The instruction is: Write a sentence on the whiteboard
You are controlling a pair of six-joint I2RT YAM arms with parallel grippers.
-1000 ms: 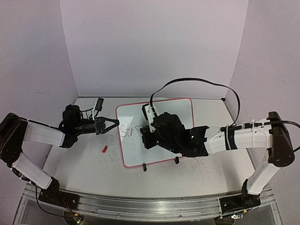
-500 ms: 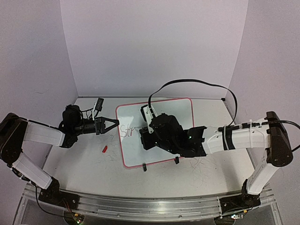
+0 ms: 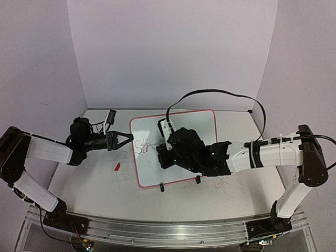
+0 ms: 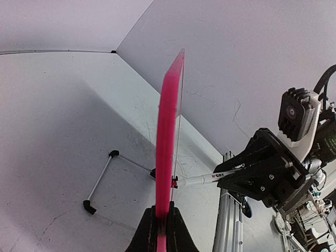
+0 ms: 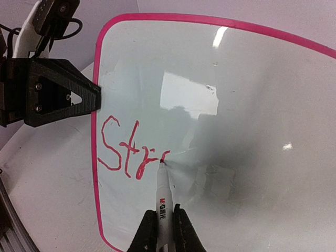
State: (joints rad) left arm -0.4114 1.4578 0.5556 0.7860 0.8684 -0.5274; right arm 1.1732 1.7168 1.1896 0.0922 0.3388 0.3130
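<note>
Two holds at once: left gripper [image 4: 160,224] pinches the nine-o'clock rim of the whiteboard [image 3: 202,122], right gripper [image 5: 160,227] clamps a marker [image 5: 163,193], tip touching the unfinished red sentence [image 5: 128,149].

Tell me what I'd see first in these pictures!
Bright red letters, "Str" and the start of another, sit near the left edge of the whiteboard. The right gripper holds a white marker with its tip at the newest stroke. The left gripper pinches the board's pink left rim.

Glossy, smooth whiteboard [image 5: 252,157], pink plastic-looking rim; matt, scuffed tabletop [image 3: 94,184]; white plastic marker [image 5: 163,195]
</note>
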